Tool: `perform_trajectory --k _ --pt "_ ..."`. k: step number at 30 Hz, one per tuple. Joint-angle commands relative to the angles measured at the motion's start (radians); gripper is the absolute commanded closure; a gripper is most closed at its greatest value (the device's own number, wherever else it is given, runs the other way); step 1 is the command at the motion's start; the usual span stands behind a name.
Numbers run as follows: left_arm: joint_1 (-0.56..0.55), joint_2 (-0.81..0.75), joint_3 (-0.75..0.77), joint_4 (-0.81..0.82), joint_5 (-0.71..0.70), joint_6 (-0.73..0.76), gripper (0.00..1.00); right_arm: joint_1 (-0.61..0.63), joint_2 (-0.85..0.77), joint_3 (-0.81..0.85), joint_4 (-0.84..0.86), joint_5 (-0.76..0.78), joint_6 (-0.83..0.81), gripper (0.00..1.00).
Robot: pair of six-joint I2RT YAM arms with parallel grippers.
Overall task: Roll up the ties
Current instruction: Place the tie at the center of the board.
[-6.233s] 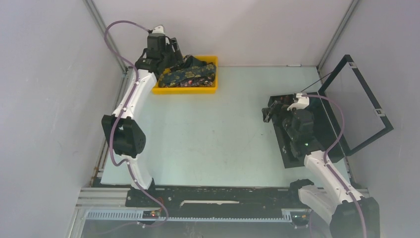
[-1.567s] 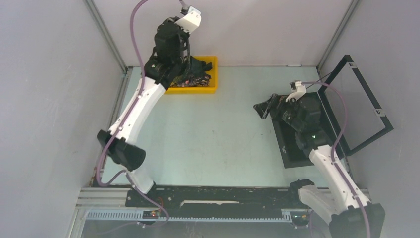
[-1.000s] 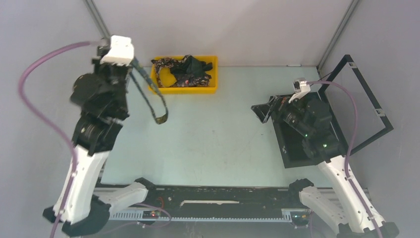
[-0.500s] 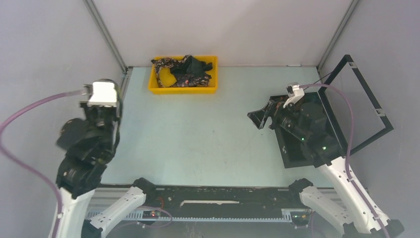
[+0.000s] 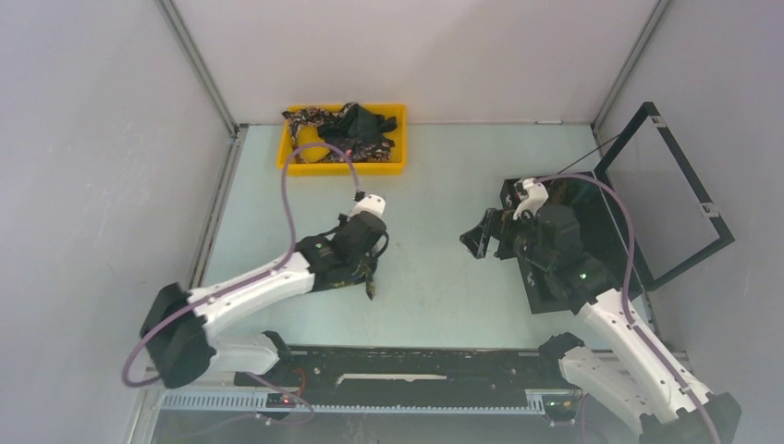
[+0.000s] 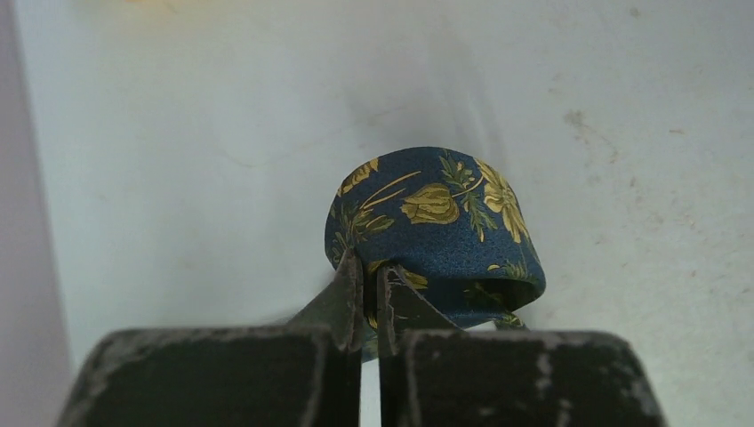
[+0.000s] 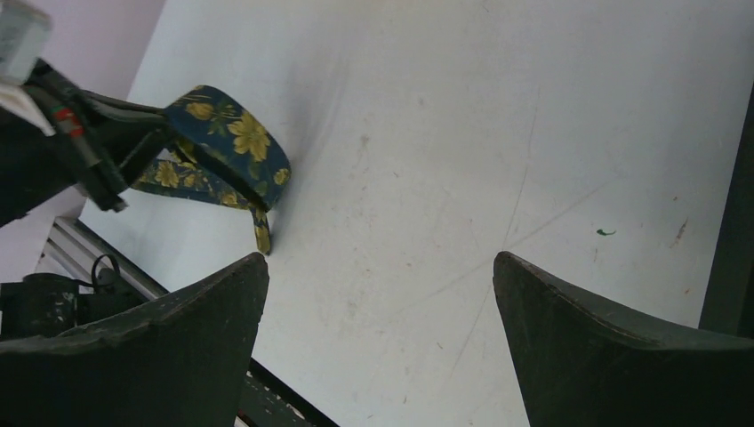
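On pale scuffed table between grey walls, tie.

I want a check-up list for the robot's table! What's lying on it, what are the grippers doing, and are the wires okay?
Surface: pale table, scuffed and scratched.
Job's things: one tie bent into a loop, low over the table; more ties heaped in the tray.
Clutter: yellow tray at the far edge; black box on the right, lid open.
Grippers: left gripper shut on the tie; right gripper open, empty, above the table.
Cables: purple cable arches over the left arm; second cable follows the right arm; no snag seen.
Surroundings: grey walls, metal posts in the corners.
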Motion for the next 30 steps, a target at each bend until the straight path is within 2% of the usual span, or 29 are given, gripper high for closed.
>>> perform_trajectory --k 1,9,12,13,15,16,17,19,20,24,26,30 --pt "-0.012 0.120 0.023 0.159 0.021 -0.210 1.00 0.005 0.004 -0.015 0.038 0.024 -0.039 0.00" --pt "-0.014 0.254 0.058 0.237 0.050 -0.212 1.00 0.004 -0.012 -0.056 0.061 0.081 -0.059 0.00" --pt "-0.013 0.283 0.076 0.265 0.049 -0.202 0.91 0.005 -0.018 -0.064 0.063 0.095 -0.055 0.00" --pt "-0.012 0.290 0.084 0.276 0.054 -0.191 0.85 0.004 -0.022 -0.067 0.065 0.104 -0.051 0.00" --pt "-0.006 0.295 0.110 0.280 0.070 -0.165 0.64 0.003 -0.034 -0.075 0.069 0.119 -0.042 0.00" --pt "-0.001 0.292 0.124 0.272 0.071 -0.159 0.40 0.003 -0.043 -0.080 0.072 0.128 -0.039 0.00" --pt "0.003 0.284 0.142 0.258 0.065 -0.157 0.21 0.004 -0.056 -0.089 0.074 0.144 -0.033 0.00" --pt "0.011 0.253 0.149 0.235 0.051 -0.158 0.12 0.004 -0.079 -0.109 0.086 0.165 -0.025 0.00" --pt "0.013 0.225 0.142 0.233 0.049 -0.158 0.03 0.004 -0.089 -0.117 0.093 0.170 -0.030 0.00" --pt "0.021 0.090 0.095 0.209 0.043 -0.176 0.00 0.005 -0.120 -0.128 0.094 0.207 -0.028 0.00" --pt "0.020 0.043 0.076 0.197 -0.012 -0.184 0.00 0.005 -0.134 -0.129 0.100 0.215 -0.016 0.00" --pt "0.034 -0.023 0.071 0.020 -0.097 -0.335 0.00 0.005 -0.143 -0.147 0.142 0.202 0.021 0.00"
